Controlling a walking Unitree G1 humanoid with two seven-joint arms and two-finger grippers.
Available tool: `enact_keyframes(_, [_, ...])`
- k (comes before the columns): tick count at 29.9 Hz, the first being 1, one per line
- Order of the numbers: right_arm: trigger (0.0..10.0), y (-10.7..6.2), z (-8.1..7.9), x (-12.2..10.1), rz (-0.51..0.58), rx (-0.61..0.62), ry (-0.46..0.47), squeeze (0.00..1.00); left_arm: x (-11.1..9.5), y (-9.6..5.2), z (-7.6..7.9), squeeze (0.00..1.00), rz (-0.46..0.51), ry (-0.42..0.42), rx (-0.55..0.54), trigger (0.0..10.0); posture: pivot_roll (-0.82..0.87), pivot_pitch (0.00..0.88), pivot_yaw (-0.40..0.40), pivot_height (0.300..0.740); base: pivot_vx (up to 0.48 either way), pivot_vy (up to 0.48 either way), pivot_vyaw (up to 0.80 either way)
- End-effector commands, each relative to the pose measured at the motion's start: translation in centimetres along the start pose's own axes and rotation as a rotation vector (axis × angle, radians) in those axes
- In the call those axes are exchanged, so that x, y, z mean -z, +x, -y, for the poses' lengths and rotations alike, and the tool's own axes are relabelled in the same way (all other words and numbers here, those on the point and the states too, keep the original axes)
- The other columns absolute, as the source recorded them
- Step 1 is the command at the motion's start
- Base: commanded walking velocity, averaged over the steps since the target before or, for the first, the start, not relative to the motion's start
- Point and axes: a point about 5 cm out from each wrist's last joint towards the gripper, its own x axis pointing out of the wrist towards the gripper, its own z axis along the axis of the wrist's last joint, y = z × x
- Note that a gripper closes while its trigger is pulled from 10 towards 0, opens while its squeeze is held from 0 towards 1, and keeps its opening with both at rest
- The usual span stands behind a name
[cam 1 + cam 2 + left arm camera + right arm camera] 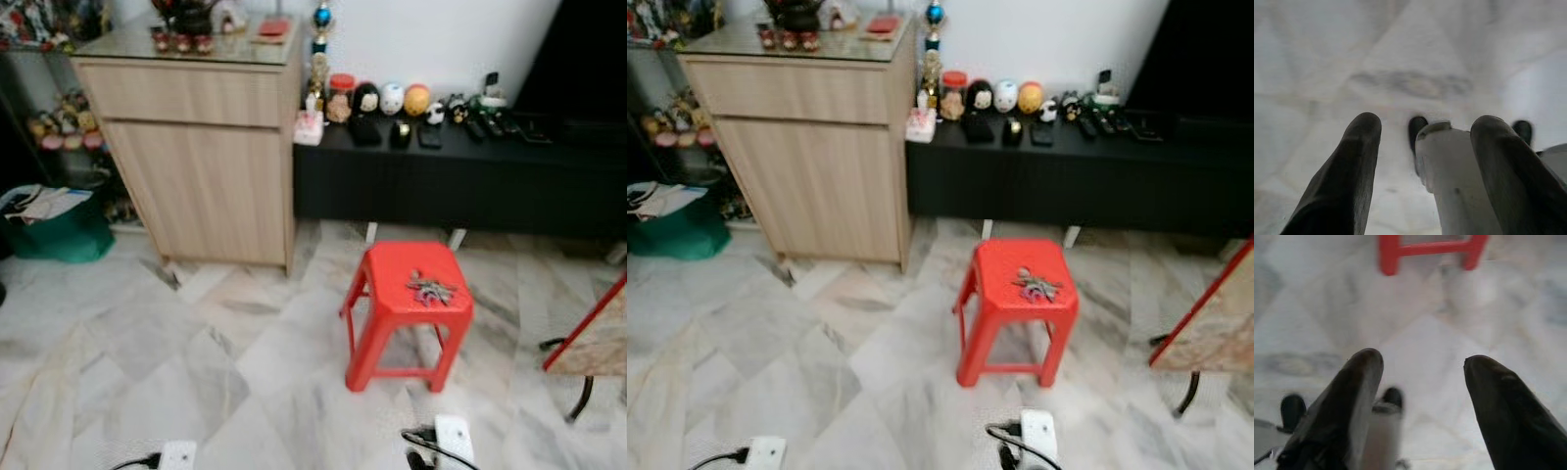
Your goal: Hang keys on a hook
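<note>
A bunch of keys [430, 290] lies on top of a red plastic stool [392, 311] standing on the marble floor right of centre, also seen as keys [1036, 286] in the right eye view. My left gripper [1422, 142] hangs open over the floor, its two black fingers apart with nothing between them. My right gripper [1422, 377] is open too, pointing down at the floor, with the stool's legs [1430, 252] beyond it.
A light wooden cabinet [201, 157] stands at the back left. A low black bench [460, 176] with small figurines runs along the white wall behind the stool. A green bag [54, 225] sits far left, and a red-edged board [593, 333] leans at the right.
</note>
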Motion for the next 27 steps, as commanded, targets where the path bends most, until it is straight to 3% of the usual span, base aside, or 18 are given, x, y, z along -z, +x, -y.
enact_keyframes(1, [10.0, 0.1, -0.73, -0.25, 0.01, -0.022, 0.008, 0.0, 0.46, -0.14, -0.78, 0.0, -0.005, -0.005, -0.019, 10.0, 0.01, 0.0, -0.067, 0.74, 0.0, 0.0, 0.0])
enact_keyframes(15, [10.0, 0.07, -0.66, -0.21, 0.019, -0.024, 0.03, 0.0, 0.43, -0.19, -0.84, 0.0, 0.016, -0.063, -0.019, 10.0, 0.0, 0.0, -0.072, 0.74, 0.0, 0.0, 0.0])
enact_keyframes(27, [10.0, 0.06, -0.64, -0.24, 0.025, -0.025, 0.037, 0.0, 0.39, -0.18, -0.67, 0.0, 0.017, -0.046, -0.002, 10.0, 0.0, 0.0, -0.071, 0.74, 0.333, 0.0, 0.0])
